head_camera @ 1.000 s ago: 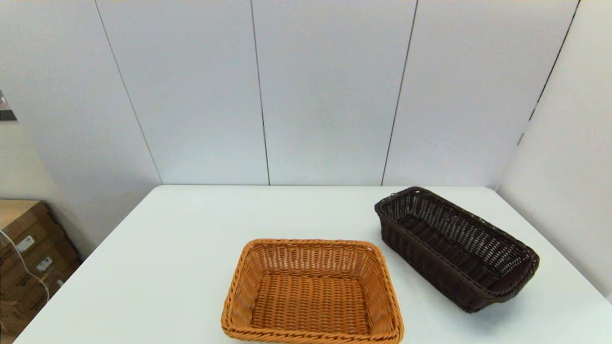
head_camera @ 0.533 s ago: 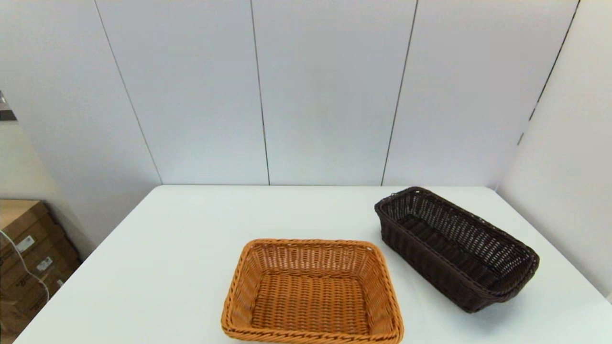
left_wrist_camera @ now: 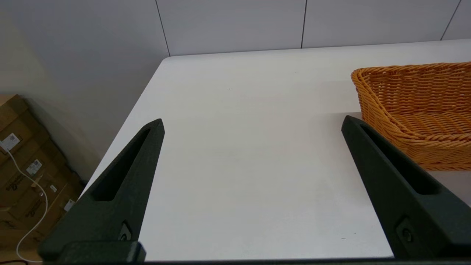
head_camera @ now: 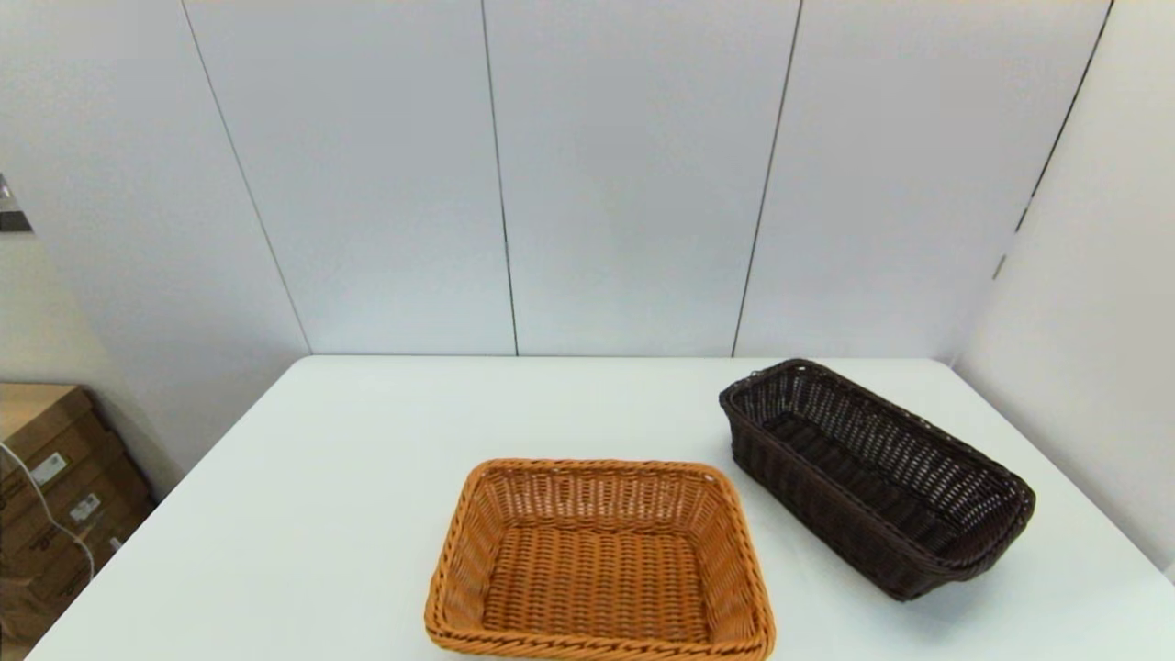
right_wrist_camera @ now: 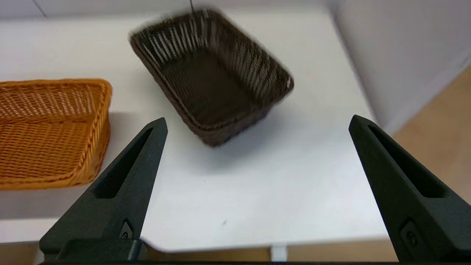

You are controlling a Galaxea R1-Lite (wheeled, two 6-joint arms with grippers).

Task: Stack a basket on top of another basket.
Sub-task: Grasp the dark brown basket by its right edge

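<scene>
The dark brown basket [head_camera: 877, 477] stands empty on the right side of the white table [head_camera: 349, 477], set at an angle; the right wrist view shows the dark brown basket [right_wrist_camera: 211, 75] too. The orange-tan basket [head_camera: 598, 562] sits empty near the table's front edge, left of the dark one, apart from it. It shows as well in the left wrist view [left_wrist_camera: 419, 110] and the right wrist view [right_wrist_camera: 48, 129]. My right gripper [right_wrist_camera: 257, 123] hangs open near the front right table edge, short of the dark basket. My left gripper [left_wrist_camera: 252, 123] stays open at the table's front left edge, short of the orange-tan basket.
White wall panels close the table at the back and right. Cardboard boxes [head_camera: 50, 496] with a white cable stand on the floor to the left. The table's front right corner and wooden floor [right_wrist_camera: 438, 106] show in the right wrist view.
</scene>
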